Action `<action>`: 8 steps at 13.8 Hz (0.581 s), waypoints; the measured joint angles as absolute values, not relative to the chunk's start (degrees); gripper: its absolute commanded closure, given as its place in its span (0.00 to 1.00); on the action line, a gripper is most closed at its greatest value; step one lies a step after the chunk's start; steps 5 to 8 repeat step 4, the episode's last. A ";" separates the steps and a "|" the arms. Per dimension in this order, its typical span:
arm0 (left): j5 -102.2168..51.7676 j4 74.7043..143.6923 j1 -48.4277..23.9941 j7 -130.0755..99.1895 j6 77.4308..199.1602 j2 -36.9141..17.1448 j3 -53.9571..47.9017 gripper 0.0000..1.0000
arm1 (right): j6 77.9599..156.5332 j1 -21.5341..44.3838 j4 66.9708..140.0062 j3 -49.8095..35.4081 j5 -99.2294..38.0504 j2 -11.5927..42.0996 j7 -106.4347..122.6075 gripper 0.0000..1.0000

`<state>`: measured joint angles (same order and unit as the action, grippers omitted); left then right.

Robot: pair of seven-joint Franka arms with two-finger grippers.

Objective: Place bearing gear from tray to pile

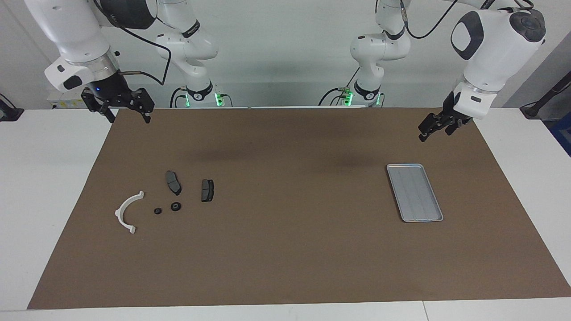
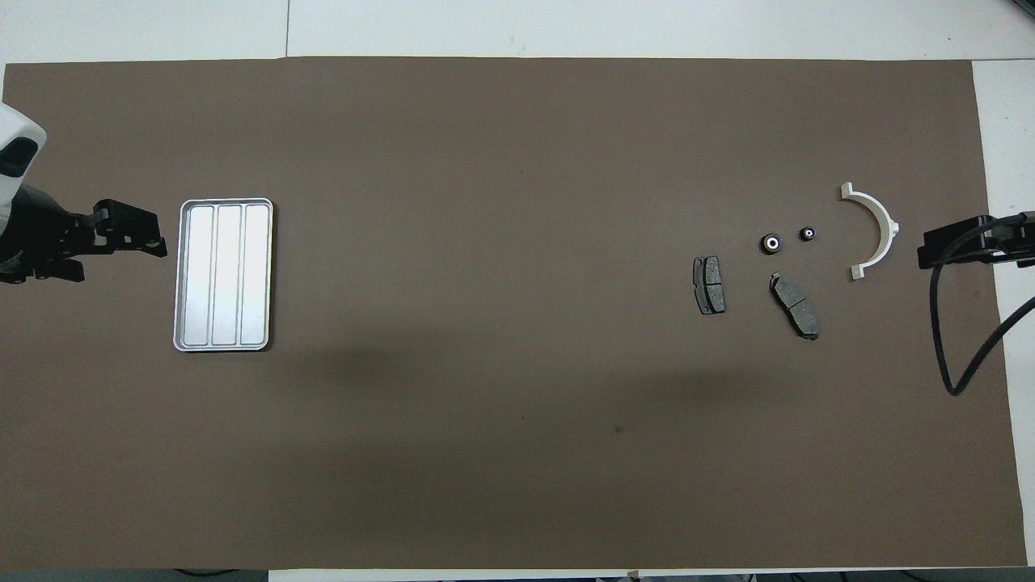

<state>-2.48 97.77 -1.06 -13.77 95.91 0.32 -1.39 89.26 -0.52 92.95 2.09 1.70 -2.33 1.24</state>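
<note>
Both grippers up and released, bearing gears lying in the pile

Read across the facing view: the right gripper (image 1: 129,117) hung over the corner of the brown mat (image 1: 285,249) on the bench (image 1: 44,178), at 11 o'clock from the pile, its jaws spread apart and grasping nothing. In the pile, the white bracket (image 1: 128,212) lay at 9 o'clock from two small black bearing gears (image 1: 158,211) (image 1: 175,206), which sat side by side on the mat, apart from each other. Two dark pads (image 1: 173,182) (image 1: 207,190) lay at 12 and 1 o'clock from the gears. Well apart at 3 o'clock lay the tray (image 1: 414,192). The left gripper (image 1: 435,131) hung at 1 o'clock from the tray, jaws released, holding nothing.
</note>
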 measured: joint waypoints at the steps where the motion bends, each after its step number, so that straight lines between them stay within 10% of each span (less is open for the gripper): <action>1: -2.48 97.77 -1.05 -13.77 95.91 0.45 -1.38 0.00 | 89.26 -0.60 92.95 2.09 1.71 -2.33 1.24 0.00; 8: -2.48 97.77 -1.06 -13.77 95.82 0.85 -1.39 0.00 | 89.23 -0.86 92.99 2.10 1.72 -2.34 1.24 0.00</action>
